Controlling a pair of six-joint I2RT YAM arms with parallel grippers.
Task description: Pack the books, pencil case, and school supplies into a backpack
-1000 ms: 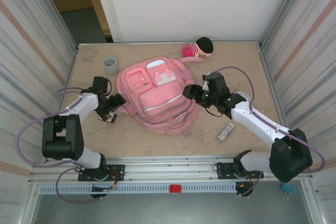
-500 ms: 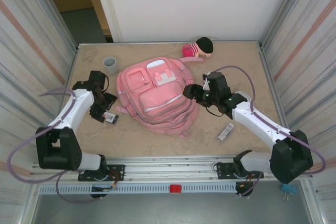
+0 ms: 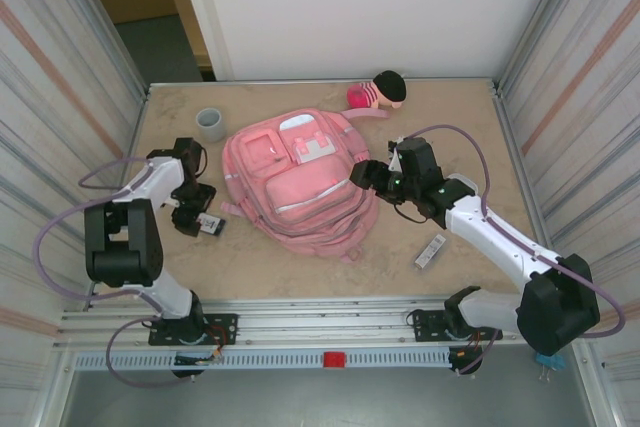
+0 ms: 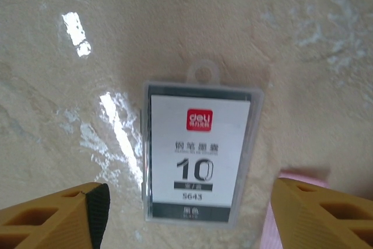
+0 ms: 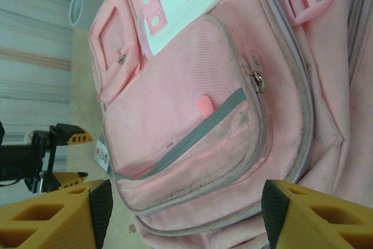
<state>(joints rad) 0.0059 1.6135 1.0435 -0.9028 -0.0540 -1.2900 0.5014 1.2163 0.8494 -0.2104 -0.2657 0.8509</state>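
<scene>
End effectors are both being held with jaws spread and nothing gripped. The left end effector is being pointed down at the counter just beside the backpack, at its left edge; the right end effector is being poised over the backpack's right side. The backpack, pink and front-up, is lying at the counter's middle, its zipped pockets being framed between the right fingers. A pink plush doll is lying behind the backpack's far right corner, and a grey cup is standing off its far left corner. A grey-white strip is lying near the backpack's near right corner, apart from it. A small clear box with a white printed card is being framed between the left fingers, untouched by either, just left of the backpack.
</scene>
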